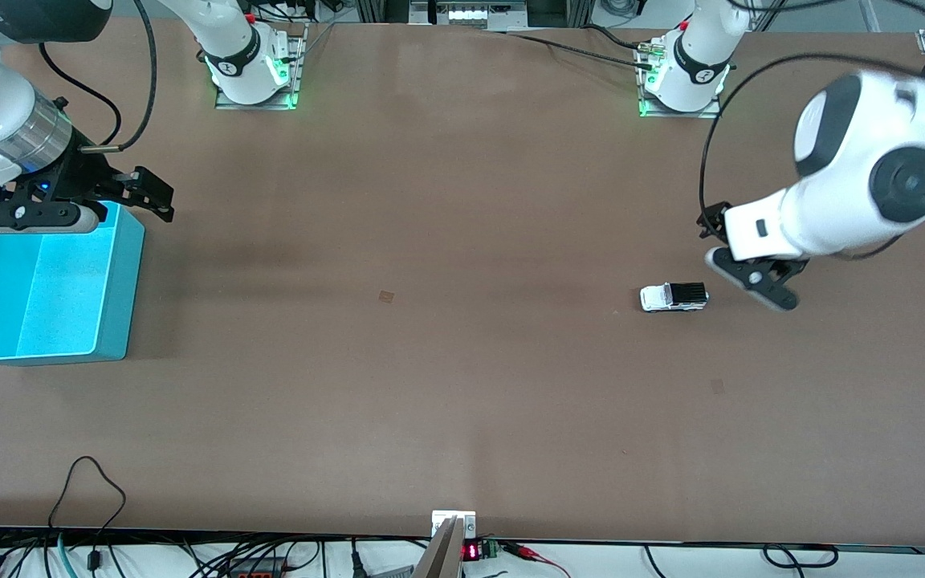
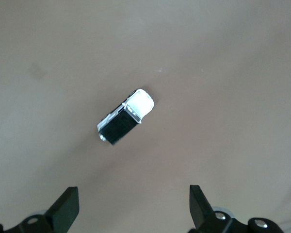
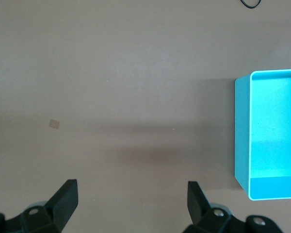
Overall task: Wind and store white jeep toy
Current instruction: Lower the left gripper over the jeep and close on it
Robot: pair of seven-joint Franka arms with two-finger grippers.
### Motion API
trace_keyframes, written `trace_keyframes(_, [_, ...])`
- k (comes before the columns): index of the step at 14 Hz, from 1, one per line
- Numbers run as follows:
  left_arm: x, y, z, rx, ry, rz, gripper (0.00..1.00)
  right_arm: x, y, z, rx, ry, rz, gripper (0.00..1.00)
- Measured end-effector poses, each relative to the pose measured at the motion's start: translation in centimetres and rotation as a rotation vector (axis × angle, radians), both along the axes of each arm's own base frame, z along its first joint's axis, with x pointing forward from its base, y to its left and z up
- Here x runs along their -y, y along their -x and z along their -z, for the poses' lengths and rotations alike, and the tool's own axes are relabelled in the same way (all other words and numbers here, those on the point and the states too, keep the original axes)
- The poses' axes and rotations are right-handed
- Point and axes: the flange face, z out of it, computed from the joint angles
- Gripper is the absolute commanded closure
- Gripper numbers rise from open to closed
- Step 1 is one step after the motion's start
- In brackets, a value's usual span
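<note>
Brown tabletop (image 1: 462, 361), white jeep (image 1: 674, 297) lying just beside the left end effector (image 1: 751, 277), fingers spread and empty, right end effector (image 1: 121, 193) released over the table beside the blue bin (image 1: 113, 321).

Front cam: high, across the brown matte table (image 1: 462, 385), facing the 2 arm bases along the top edge; wide, takes in the whole tabletop. Left wrist cam: looks down past its own black fingertips (image 2: 68, 206) at bare table, fairly close; shares w/ front cam the small boxy white toy jeep with black ribbed roof (image 1: 674, 297) (image 2: 125, 116). Right wrist cam: also down past black fingertips (image 3: 68, 196); shares w/ front cam the open-top turquoise plastic bin (image 1: 53, 281) (image 3: 274, 145) and a small tan square mark (image 1: 386, 297) (image 3: 54, 124).
</note>
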Motion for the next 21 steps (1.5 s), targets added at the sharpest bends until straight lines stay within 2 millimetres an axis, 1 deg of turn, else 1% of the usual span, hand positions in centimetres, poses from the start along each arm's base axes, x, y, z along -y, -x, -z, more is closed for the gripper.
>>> trace_keyframes(2, [-0.2, -1.5, 3.2, 0.019, 0.027, 0.203, 0.00, 0.0, 0.0, 0.0, 0.000, 0.000, 0.000, 0.00])
trace_keyframes(4, [-0.1, -2.2, 6.8, 0.029, 0.046, 0.345, 0.00, 0.0, 0.0, 0.0, 0.000, 0.000, 0.000, 0.00])
trace_keyframes(7, [0.0, -2.0, 12.2, 0.078, 0.066, 0.513, 0.00, 0.0, 0.0, 0.0, -0.001, 0.000, 0.000, 0.00])
trace_keyframes(9, [-0.1, -1.0, 15.5, 0.124, 0.082, 0.580, 0.00, 0.0, 0.1, 0.0, -0.005, 0.001, 0.000, 0.00])
trace_keyframes(10, [-0.1, -0.3, 16.8, 0.133, 0.087, 0.595, 0.00, 0.0, 0.1, 0.0, -0.006, 0.001, 0.000, 0.00])
trace_keyframes(12, [-0.4, 0.9, 18.7, 0.151, 0.092, 0.608, 0.00, 0.0, 0.1, 0.1, -0.007, 0.001, 0.000, 0.00])
trace_keyframes(14, [-1.2, 1.7, 20.0, 0.169, 0.096, 0.624, 0.00, 0.0, 0.1, 0.1, -0.007, 0.001, 0.000, 0.00])
trace_keyframes(17, [-3.2, 2.2, 21.0, 0.170, 0.104, 0.651, 0.00, 0.0, 0.1, 0.1, -0.008, 0.001, 0.000, 0.00])
trace_keyframes(19, [-3.5, 2.6, 21.9, 0.174, 0.110, 0.670, 0.00, 0.0, 0.1, 0.1, -0.008, 0.001, 0.000, 0.00])
trace_keyframes(21, [-3.4, 3.2, 22.8, 0.182, 0.113, 0.679, 0.11, 0.0, 0.1, 0.1, -0.010, 0.002, 0.000, 0.00])
